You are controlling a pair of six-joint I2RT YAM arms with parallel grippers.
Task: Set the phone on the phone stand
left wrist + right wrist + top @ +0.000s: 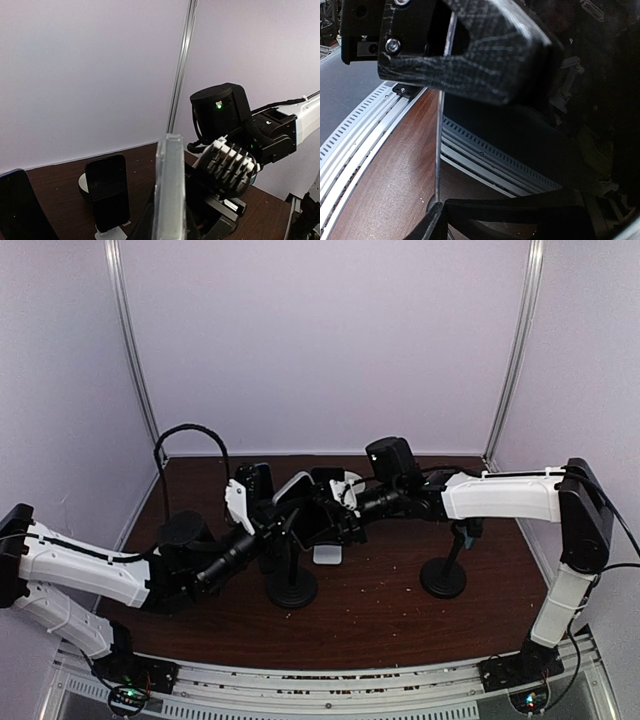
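Observation:
The phone [293, 486], in a clear case, is held up in the air at the middle of the table. In the left wrist view it stands edge-on [170, 190] between the jaws of my left gripper [170, 227], which is shut on its broad faces. My right gripper [335, 512] comes in from the right. Its upper finger [470, 50] and lower finger [520, 215] sit on opposite edges of the phone's glossy face [520, 135]. A black phone stand with a round base [293, 588] stands directly below the phone.
A second black stand [444, 578] is at the right. A small white holder [328, 554] carries another dark phone [106, 195] behind the held one. A further dark slab [20, 210] shows at the lower left. The slotted metal rail [330, 680] runs along the near edge.

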